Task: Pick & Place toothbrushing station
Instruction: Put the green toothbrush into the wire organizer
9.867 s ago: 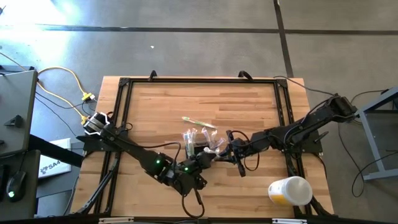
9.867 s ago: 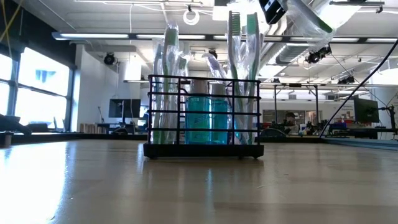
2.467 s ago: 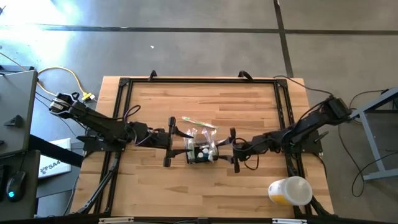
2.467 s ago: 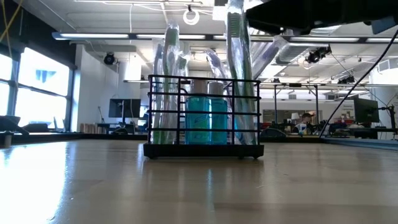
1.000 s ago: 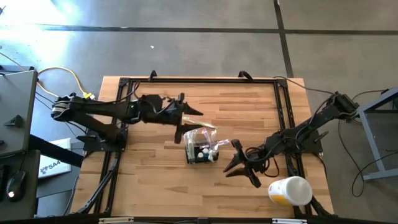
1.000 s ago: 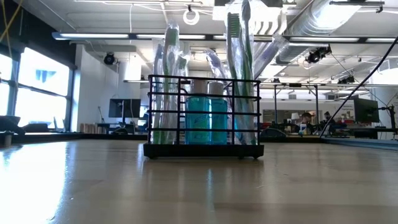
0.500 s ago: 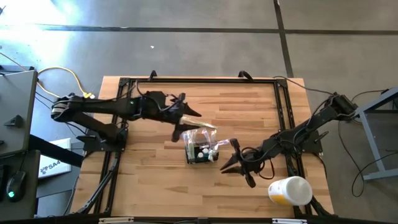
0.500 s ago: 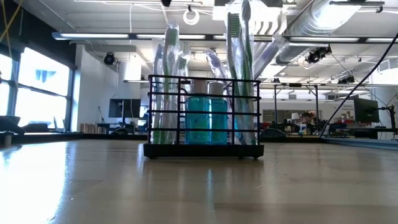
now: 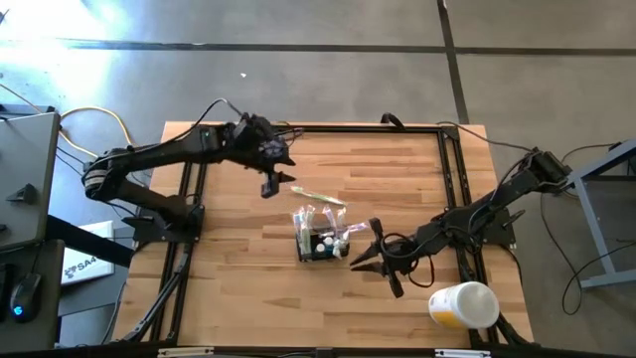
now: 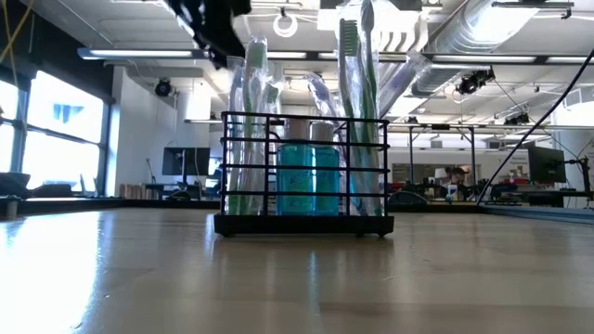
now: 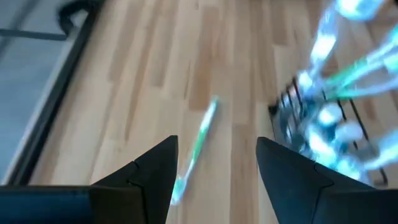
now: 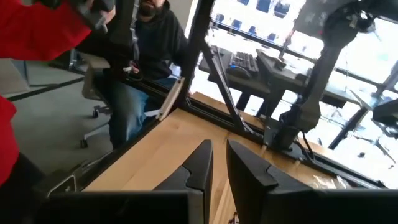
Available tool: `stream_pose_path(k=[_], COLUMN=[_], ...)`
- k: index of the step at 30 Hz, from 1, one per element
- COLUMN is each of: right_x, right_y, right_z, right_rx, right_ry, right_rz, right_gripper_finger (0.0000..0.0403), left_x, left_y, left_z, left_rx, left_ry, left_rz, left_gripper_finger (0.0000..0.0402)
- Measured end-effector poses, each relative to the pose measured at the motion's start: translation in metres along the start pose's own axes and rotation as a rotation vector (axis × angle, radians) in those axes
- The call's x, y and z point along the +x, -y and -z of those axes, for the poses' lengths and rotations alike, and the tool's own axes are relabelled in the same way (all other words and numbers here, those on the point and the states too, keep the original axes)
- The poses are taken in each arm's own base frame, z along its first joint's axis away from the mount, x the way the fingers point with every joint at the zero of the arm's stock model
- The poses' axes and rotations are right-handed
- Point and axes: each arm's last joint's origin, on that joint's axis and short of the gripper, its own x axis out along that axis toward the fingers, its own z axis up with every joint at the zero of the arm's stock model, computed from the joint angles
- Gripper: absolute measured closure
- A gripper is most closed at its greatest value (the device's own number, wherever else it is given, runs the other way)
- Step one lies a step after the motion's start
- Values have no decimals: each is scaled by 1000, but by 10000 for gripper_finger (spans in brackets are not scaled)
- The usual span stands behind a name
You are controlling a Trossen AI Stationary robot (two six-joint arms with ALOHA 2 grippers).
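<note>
Hovering your left gripper (image 9: 276, 180) with jaws half open and empty in the frame's upper left lines it up on the loose toothbrush (image 9: 318, 196), just above the centre-frame toothbrushing station (image 9: 320, 237), while your right gripper (image 9: 362, 261), nearly closed and empty, waits at lower right.

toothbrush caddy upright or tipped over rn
Upright: in the low view the black caddy sits flat on the table, toothbrushes standing in it.

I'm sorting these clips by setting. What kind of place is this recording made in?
Most likely a robotics lab in an open workshop hall. A wooden table carries two dark arms, rows of monitors and desks fill the room behind, and exposed ducts and strip lights run along the ceiling.
</note>
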Motion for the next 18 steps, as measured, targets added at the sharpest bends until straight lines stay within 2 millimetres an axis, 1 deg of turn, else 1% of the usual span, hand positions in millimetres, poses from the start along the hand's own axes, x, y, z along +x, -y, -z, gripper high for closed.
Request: stream_pose_path(k=[2, 5, 7, 10, 14, 18], right_x=[0, 0, 1, 1, 2, 2], right_y=[0, 2, 4, 7, 9, 14], right_z=[0, 1, 1, 2, 3, 5], right_rx=[17, 35, 51, 77, 90, 92], right_ry=[-4, -5, -7, -10, -17, -21], right_rz=[10, 16, 24, 32, 41, 55], right_gripper_finger=[364, 364, 364, 364, 364, 364], left_x=[3, 12, 20, 32, 51, 72], left_y=[-12, -31, -42, -54, -65, -66], left_z=[8, 19, 29, 44, 66, 87], left_rx=[11, 11, -2, -18, -54, 3], left_ry=[-44, -60, -95, -162, -268, -348], left_rz=[69, 165, 179, 146, 92, 95], left_gripper_finger=[190, 190, 190, 190, 190, 190])
